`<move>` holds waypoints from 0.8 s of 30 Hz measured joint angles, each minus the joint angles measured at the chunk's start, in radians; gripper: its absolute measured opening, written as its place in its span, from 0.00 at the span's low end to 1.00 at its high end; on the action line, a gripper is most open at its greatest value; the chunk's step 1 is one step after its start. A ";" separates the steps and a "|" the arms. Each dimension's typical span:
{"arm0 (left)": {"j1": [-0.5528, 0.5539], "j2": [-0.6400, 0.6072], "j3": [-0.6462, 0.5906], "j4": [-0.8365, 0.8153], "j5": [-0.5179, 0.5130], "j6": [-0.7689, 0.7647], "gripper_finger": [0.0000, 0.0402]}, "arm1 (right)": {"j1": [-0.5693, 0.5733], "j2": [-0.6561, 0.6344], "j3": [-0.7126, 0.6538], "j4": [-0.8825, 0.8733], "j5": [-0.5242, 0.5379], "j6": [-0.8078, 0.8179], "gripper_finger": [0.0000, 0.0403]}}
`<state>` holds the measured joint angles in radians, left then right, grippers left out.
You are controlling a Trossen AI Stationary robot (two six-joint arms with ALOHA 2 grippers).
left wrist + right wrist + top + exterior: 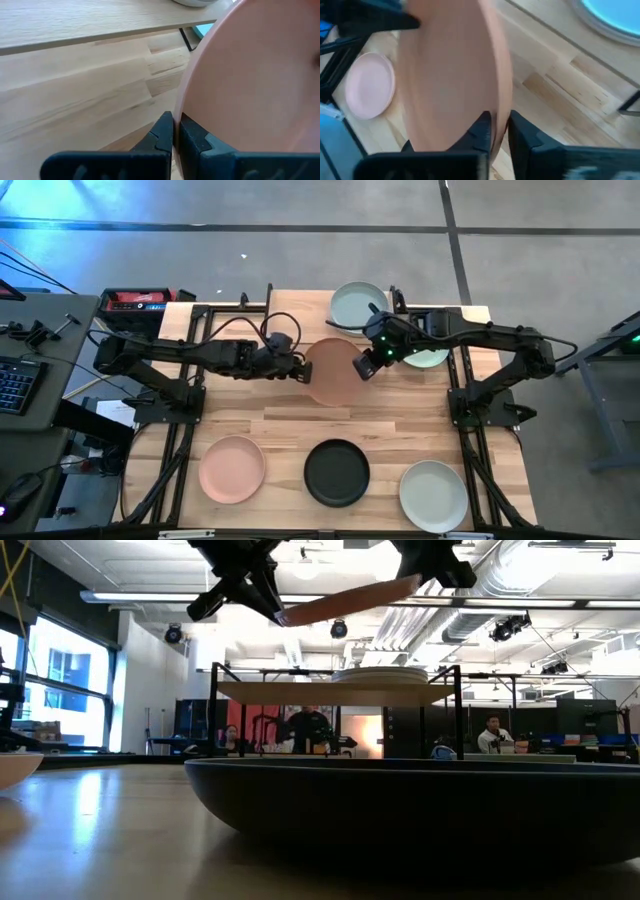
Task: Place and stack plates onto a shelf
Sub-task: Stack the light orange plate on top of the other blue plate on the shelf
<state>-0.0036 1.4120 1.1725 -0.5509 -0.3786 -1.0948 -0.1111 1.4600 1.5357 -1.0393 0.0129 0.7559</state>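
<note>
Big picture first: tabletop [300, 430] w/ the shelf [294, 315] along its 12 o'clock edge, seen from above. On the shelf a pale green plate [358, 303] sits at 12, another plate [428, 358] toward 1 o'clock, mostly under my right arm. Three plates wait on the table: pink plate [232, 469] at 7, black plate [337, 472] at 6, pale grey-green plate [434, 495] at 5.

The peach plate [332, 370] is airborne at centre, above the table and just in front of the shelf, tilted in the low view: lower on my left side, higher on the right.

Risks, as I judge them: two arms on one rigid plate means any mismatch in motion could twist it out of a grip or strain it. If one side lets go early, the tilt would swing it down & it may clip the shelf edge or drop onto the table. Coming in too low could also knock the plates already up there.

My left gripper [174, 131] is clamped on the peach plate's rim, fingers nearly together w/ only the rim between. My right gripper [496, 131] pinches the opposite rim, fingers a bit wider apart.
</note>
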 joint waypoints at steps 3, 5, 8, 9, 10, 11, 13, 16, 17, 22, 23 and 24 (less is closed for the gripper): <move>0.000 0.000 0.000 0.003 0.001 -0.001 0.00 | -0.001 0.007 0.000 -0.011 0.005 0.019 0.02; 0.000 0.000 0.000 0.004 0.006 0.000 0.00 | 0.000 0.010 0.000 -0.026 0.005 0.041 0.03; -0.001 0.000 0.000 0.007 0.008 0.000 0.00 | 0.000 0.017 0.000 -0.043 0.003 0.052 0.01; 0.000 0.000 0.000 0.006 0.014 0.000 0.01 | 0.000 0.018 0.000 -0.044 0.002 0.059 0.01; 0.001 0.000 0.000 0.007 0.024 0.000 0.01 | 0.000 0.018 0.000 -0.044 0.001 0.067 0.01; 0.003 0.000 0.000 0.008 0.037 0.000 0.02 | 0.000 0.018 0.000 -0.044 0.001 0.072 0.01; 0.008 0.000 0.000 0.008 0.060 0.000 0.04 | 0.000 0.020 0.000 -0.048 0.004 0.075 0.01; 0.011 0.000 0.000 0.009 0.067 0.008 0.07 | 0.000 0.020 0.000 -0.046 0.006 0.075 0.00; 0.010 0.000 0.000 0.009 0.068 0.020 0.08 | 0.001 0.020 0.000 -0.046 0.006 0.075 0.00; 0.013 0.000 0.000 0.029 0.109 0.067 0.14 | 0.001 0.020 0.000 -0.050 0.021 0.074 0.00; 0.013 0.000 0.000 0.037 0.115 0.075 0.15 | 0.001 0.019 0.000 -0.052 0.021 0.074 0.00; 0.013 0.000 0.000 0.043 0.119 0.081 0.17 | 0.001 0.019 0.000 -0.052 0.021 0.074 0.00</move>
<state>0.0093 1.4117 1.1728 -0.5076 -0.2594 -1.0142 -0.1101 1.4792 1.5356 -1.0912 0.0339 0.8295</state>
